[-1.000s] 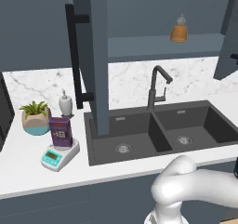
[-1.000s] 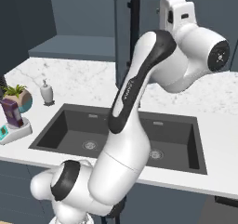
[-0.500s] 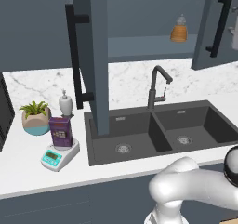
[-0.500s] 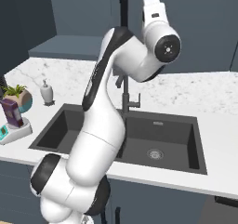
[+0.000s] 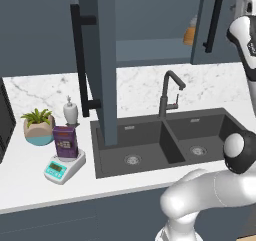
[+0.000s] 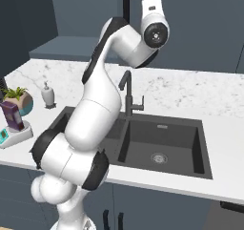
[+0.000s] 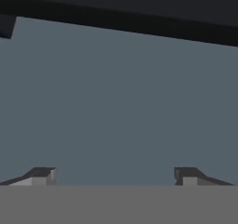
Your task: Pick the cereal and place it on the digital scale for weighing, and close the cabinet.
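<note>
Claw (image 7: 114, 174) stands with its two fingertips far apart and nothing between them, facing a flat blue-grey panel at close range with a black bar running across the top of the hand view; I take that panel for the right door of the cabinet (image 5: 220, 22).

Changes noted over the last second: the arm has swung across at cabinet height, pushing the right-hand door, and that door has turned in from wide open to nearly flush. The orange bottle (image 5: 189, 34) on the inner shelf, in full sight a second ago, is now partly covered by the door's edge. The fingers have also spread from a narrower setting.

Cereal (image 5: 65, 142) stands upright on the scale (image 5: 64, 166), at the left end of the counter (image 5: 30, 180), just in front of the plant pot (image 5: 39, 133) and the soap dispenser (image 5: 70, 113). That part of the job reads as complete.

Outstanding: the left door (image 5: 98, 60) juts straight out over the sink (image 5: 165, 142), edge-on to the left camera. In my judgement the right door needs a last push, if any, and the left one is untouched and will need a wide swing of the arm across the tap (image 5: 169, 92).
</note>
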Controlling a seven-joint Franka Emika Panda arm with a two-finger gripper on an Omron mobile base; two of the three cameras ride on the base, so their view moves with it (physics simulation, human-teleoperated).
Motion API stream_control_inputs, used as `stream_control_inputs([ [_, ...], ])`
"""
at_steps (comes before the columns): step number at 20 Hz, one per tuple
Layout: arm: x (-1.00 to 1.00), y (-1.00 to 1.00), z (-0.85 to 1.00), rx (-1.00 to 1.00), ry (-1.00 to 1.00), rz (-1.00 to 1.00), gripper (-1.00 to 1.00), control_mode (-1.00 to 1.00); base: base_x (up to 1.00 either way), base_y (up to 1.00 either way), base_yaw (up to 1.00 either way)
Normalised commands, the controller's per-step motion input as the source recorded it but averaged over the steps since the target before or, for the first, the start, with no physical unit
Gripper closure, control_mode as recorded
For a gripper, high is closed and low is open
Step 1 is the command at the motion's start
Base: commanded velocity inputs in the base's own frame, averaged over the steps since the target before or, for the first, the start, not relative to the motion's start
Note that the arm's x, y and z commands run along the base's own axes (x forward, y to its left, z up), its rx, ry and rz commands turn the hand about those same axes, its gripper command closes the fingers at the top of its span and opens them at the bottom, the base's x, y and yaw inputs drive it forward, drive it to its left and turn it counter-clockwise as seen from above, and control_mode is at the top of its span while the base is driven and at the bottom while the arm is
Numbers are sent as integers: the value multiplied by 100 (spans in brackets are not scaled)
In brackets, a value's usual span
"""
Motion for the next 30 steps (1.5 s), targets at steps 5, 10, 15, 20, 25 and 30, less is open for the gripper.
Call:
stream_control_inputs([
  [5, 100, -21, -65, 0, 0, -3, -100, -100, 0, 0, 0],
  [10, -22, -28, -30, 4, -2, -1, -100, -100, 0, 0, 0],
  [15, -100, -51, 20, 7, 0, 0, -100, -100, 0, 0, 0],
  [20, -100, -5, 2, 4, 6, 0, -100, -100, 0, 0, 0],
  [25, -100, 2, -71, 1, -11, 0, -100, -100, 0, 0, 0],
  [30, -99, 29, -97, 0, -33, 0, -100, -100, 0, 0, 0],
])
